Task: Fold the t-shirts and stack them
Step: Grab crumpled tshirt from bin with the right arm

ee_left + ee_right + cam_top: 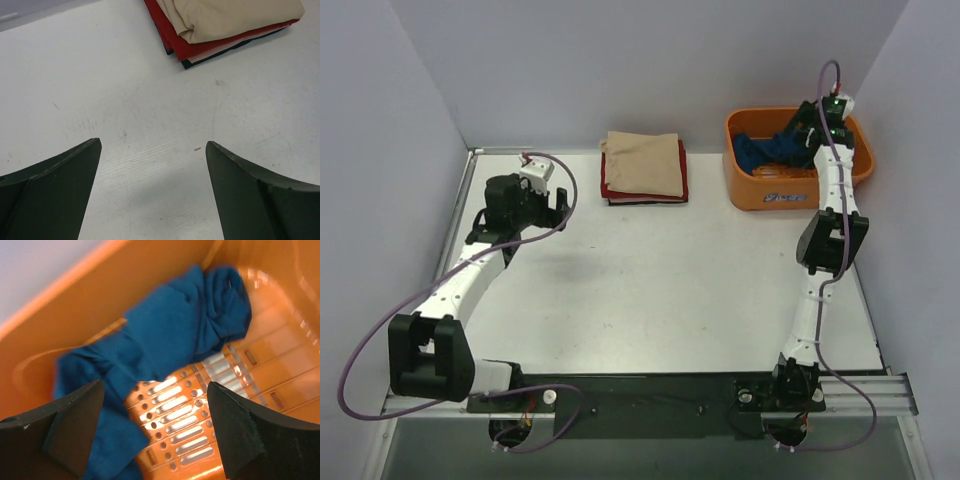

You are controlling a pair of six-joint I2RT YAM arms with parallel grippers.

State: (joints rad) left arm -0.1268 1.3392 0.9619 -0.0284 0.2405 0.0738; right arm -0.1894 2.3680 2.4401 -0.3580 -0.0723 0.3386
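A crumpled dark blue t-shirt (760,152) lies inside the orange tub (765,195). My right gripper (785,138) reaches down into the tub. In the right wrist view it (155,384) stands open just above the blue t-shirt (175,335), with the tub's slotted floor (200,415) between its fingers and no cloth gripped. Folded t-shirts sit stacked at the back middle, beige (642,163) on top of red (610,190) and a dark one. My left gripper (558,205) hovers open over bare table, left of the stack. Its (152,144) fingers are empty, short of the beige (235,17) and red (200,47) folds.
The tub stands at the back right corner, close to the right wall. Pale walls enclose the white table (650,300) on three sides. A metal rail (860,390) with the arm bases runs along the near edge.
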